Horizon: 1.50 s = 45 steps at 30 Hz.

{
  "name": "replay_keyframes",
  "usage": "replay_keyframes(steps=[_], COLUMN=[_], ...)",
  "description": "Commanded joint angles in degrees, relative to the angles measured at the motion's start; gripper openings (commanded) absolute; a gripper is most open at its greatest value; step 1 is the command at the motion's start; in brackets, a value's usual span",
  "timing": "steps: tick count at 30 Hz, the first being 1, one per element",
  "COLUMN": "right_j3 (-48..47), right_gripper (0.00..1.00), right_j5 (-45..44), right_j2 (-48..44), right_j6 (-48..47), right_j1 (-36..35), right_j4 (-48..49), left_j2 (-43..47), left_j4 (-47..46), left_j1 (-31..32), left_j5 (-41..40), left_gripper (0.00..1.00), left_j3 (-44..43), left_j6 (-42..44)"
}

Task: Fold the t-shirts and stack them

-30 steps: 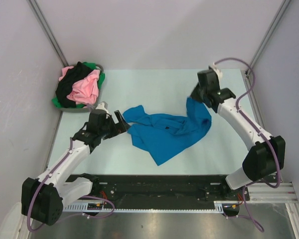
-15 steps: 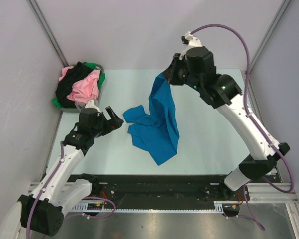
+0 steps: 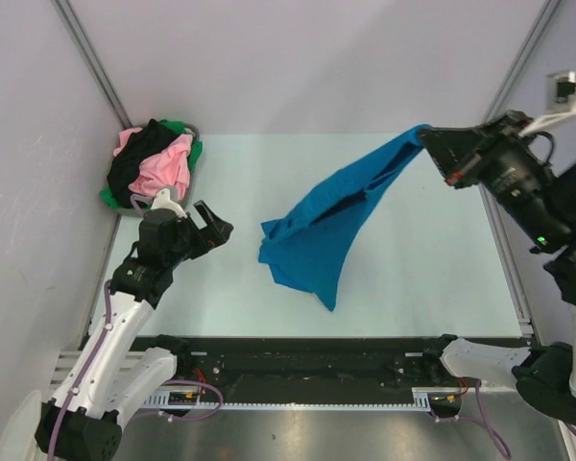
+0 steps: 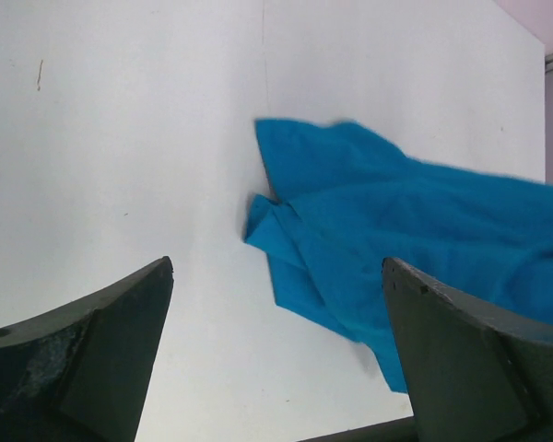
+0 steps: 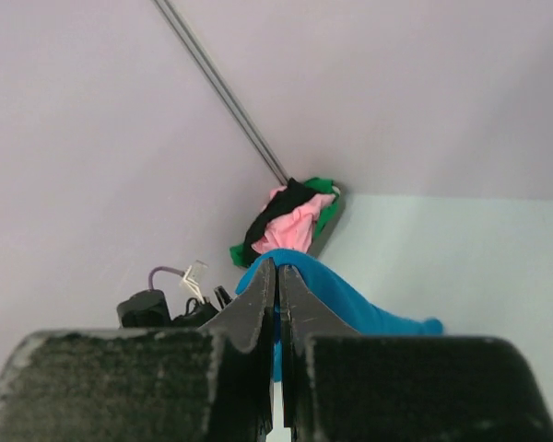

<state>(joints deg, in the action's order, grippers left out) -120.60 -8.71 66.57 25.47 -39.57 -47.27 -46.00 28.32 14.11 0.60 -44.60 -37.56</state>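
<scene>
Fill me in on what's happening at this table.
The right gripper is shut on one corner of the blue t-shirt and holds it up high on the right. The shirt hangs stretched at a slant, with its lower end on the table. The left gripper is open and empty, just left of the shirt. A heap of other shirts sits in the basket in the far left corner.

The t-shirt (image 3: 322, 226) is a plain bright blue with no print or pattern. The left gripper (image 3: 215, 221) and right gripper (image 3: 428, 139) are black, on white arms (image 3: 115, 322) with purple cables (image 3: 82, 375). The surface (image 3: 432, 269) is pale mint, the walls (image 3: 317, 58) light lilac-grey, and the pink shirt (image 3: 165, 168), black shirt (image 3: 134, 163) and green shirt (image 3: 180, 127) are each one plain colour.
</scene>
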Motion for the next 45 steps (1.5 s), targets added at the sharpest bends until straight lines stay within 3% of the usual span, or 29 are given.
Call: replay_keyframes(steps=[1,5,9,17,19,22,27,30,31,34,35,36,37,39,43,45], right_j3=[-1.57,-4.46,-6.4,-8.52,-4.5,1.5,-6.38,-20.87,-27.52,-28.74,-24.73,-21.9,-18.92,-9.07,3.24,11.03], right_gripper=[0.0,0.0,0.0,0.0,0.0,0.0,0.0,0.0,0.0,0.0,0.1,0.35,0.71,0.99,1.0,1.0], right_j5=[-2.53,-9.81,-11.42,3.32,3.96,-3.05,-7.28,-12.46,-14.04,-14.41,-14.41,-14.49,-14.75,-17.2,-25.11,-25.57], right_j2=[-0.56,-1.26,-2.49,4.61,7.68,11.64,32.98,48.41,51.27,55.16,54.38,51.67,49.56,45.43,34.28,30.83], right_j6=[0.63,0.02,-1.39,0.0,0.63,-1.39,1.24,3.08,3.61,5.11,5.11,4.94,4.33,3.71,2.65,3.7], right_j1=[0.02,0.02,-0.07,-0.15,-2.78,-10.33,-10.97,-9.83,-9.39,-6.4,-5.09,-4.38,-3.76,-2.36,1.5,5.88], right_j4=[-1.6,-1.08,2.44,5.17,7.78,12.01,7.73,-0.87,-4.47,-6.35,-5.65,-4.77,-2.42,-0.47,-1.42,-3.35], left_j2=[1.0,0.91,0.38,-1.64,-2.17,-2.34,-2.61,-2.17,-1.99,-1.81,-1.81,-1.9,-1.99,-2.78,-6.02,-9.53], left_j4=[0.34,0.6,0.6,-2.12,-2.56,-3.09,-2.48,-2.04,-2.04,-1.86,-1.86,-2.03,-2.56,-4.57,-10.11,-11.52], left_j1=[-0.4,-0.49,-0.49,-0.49,-0.49,-0.48,-0.49,-0.49,-0.4,-0.49,-0.49,-0.49,-0.49,-0.49,1.52,4.51], left_j5=[0.72,1.07,1.59,3.7,3.88,4.32,5.2,5.11,5.11,5.29,5.29,5.29,5.37,5.9,11.69,10.74], left_gripper=[0.99,0.99,0.99,0.99,0.99,0.99,0.99,1.0,1.0,1.0,1.0,1.0,1.0,1.0,0.99,0.99], left_j3=[-2.95,-3.48,-4.0,-2.6,-2.16,-1.28,-0.4,-0.14,0.04,0.39,0.74,0.92,1.18,2.06,4.25,3.65], left_j6=[-1.2,-0.85,-0.23,-0.14,-0.14,-0.14,1.17,1.61,1.7,2.23,2.4,2.58,2.67,2.23,0.04,-0.58])
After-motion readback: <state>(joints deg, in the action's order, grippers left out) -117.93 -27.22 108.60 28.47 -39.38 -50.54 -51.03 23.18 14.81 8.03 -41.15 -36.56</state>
